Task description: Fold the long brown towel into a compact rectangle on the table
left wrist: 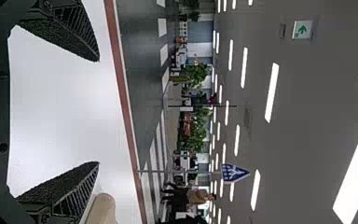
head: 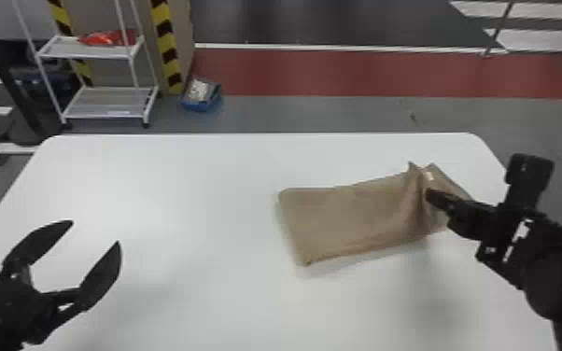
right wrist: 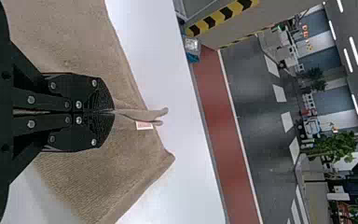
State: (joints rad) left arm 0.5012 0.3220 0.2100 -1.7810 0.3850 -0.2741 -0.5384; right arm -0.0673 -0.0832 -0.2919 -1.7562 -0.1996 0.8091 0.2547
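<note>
We pinch the brown towel [head: 354, 217] on the table [head: 177, 186].
Our right gripper [head: 429, 195] clamps a raised fold [head: 414, 186]; our left gripper [head: 95, 232] hangs above the table, jaws apart.

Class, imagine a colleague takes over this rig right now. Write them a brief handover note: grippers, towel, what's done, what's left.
Left gripper: open and empty, above the near left part of the table.
Right gripper: shut on the brown towel, pinching up a ridge beside its small white label.
Towel: on the table's right half, the part left of the grip spread fairly flat.
Done: the towel is gripped. Any folds already made can't be counted from here.
Left: a compact rectangle isn't finished; probably fold the gripped part over, release and square the edges.
</note>
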